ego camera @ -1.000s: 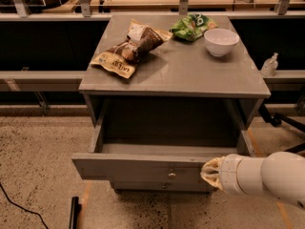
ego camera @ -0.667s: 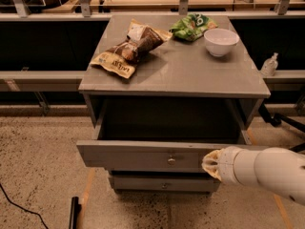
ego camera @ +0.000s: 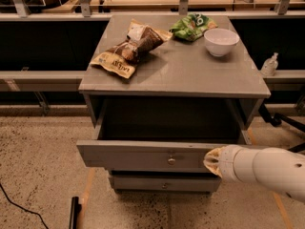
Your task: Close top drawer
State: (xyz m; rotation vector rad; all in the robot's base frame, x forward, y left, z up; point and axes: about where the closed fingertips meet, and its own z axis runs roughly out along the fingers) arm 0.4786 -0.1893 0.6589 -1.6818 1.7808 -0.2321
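The top drawer (ego camera: 138, 155) is a wide grey front panel with a small round metal knob (ego camera: 171, 161) at centre. It stands pulled out from the grey cabinet (ego camera: 171, 68), with its dark inside showing. My gripper (ego camera: 211, 161) sits at the end of a white arm (ego camera: 267, 171) coming from the lower right. Its tan tip presses against the right part of the drawer front, just right of the knob. A slimmer drawer front (ego camera: 162, 183) shows below.
On the cabinet top lie a brown snack bag (ego camera: 128, 49), a green bag (ego camera: 193, 26) and a white bowl (ego camera: 221, 41). A white bottle (ego camera: 269, 64) stands at the right. A black cable (ego camera: 19, 208) and a dark object (ego camera: 74, 213) lie on the speckled floor.
The drawer front has moved back toward the cabinet, so less of its inside shows. My gripper has moved with it, staying on the right part of the front.
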